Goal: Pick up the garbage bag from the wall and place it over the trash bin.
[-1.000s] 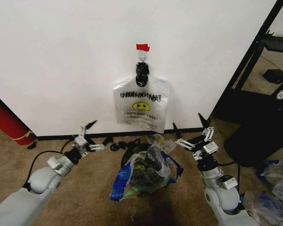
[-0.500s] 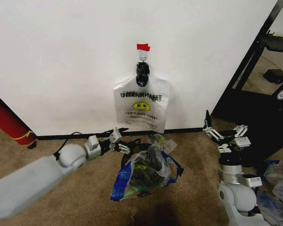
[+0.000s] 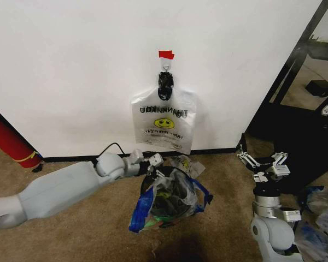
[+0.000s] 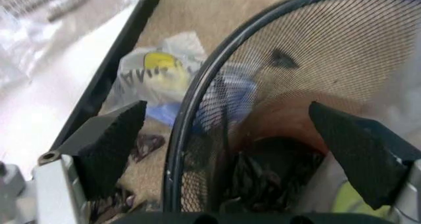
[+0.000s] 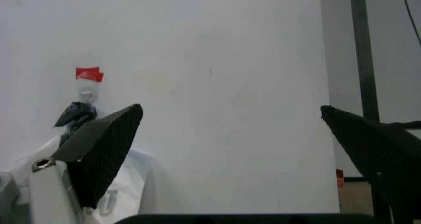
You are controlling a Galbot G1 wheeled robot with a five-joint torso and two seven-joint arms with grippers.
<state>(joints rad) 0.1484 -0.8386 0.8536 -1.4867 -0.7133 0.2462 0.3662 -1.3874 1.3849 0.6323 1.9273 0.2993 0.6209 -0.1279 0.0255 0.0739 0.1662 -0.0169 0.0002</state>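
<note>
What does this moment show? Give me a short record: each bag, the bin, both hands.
garbage bag: garbage bag with blue patches, bunched over the trash bin
trash bin: trash bin, black mesh, on the carpet below the wall hook
wall bag: plain smiley bag without blue, hanging under the red tape
left hand: left hand open, low, its fingers either side of the bin's rim
right hand: right hand open, raised off to the right, facing the wall, holding nothing
</note>
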